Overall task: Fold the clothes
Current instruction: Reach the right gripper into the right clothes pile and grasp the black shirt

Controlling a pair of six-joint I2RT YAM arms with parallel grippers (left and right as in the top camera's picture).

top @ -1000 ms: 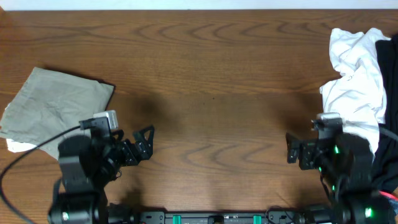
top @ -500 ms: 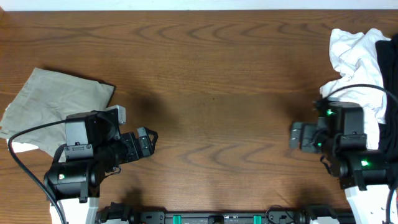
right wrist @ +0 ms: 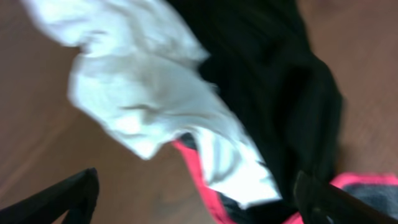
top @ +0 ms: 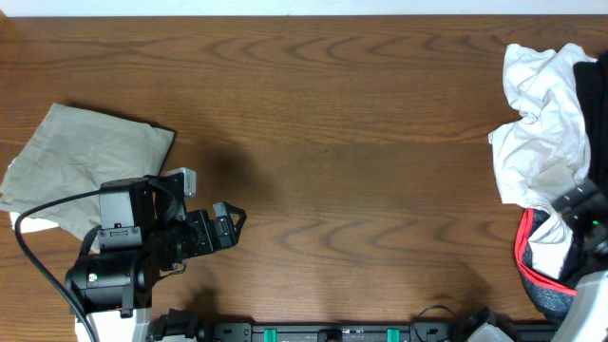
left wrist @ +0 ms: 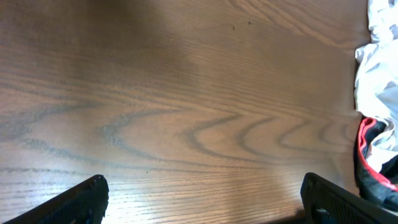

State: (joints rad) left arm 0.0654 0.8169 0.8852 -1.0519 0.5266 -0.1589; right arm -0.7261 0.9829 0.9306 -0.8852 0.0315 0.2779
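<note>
Your left gripper (top: 228,226) hovers spread and empty over the wooden table (top: 332,114), just beside the khaki garment (top: 90,157) that lies flat at the left edge. Your right gripper (right wrist: 196,193) is spread wide too and holds nothing. It hangs above the clothes (top: 541,133) heaped at the right edge, white, black and red-trimmed grey crumpled together.

Brown wood-grain table (top: 332,114); khaki cloth (top: 90,157), white shirt (top: 537,123), black garment (right wrist: 273,81), red-edged grey garment (top: 549,293).

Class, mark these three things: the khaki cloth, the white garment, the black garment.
khaki cloth (top: 90,161), overhead view, middle of its flat top.
white garment (top: 537,142), overhead view, its crumpled middle.
black garment (right wrist: 267,74), right wrist view, its broad middle.
</note>
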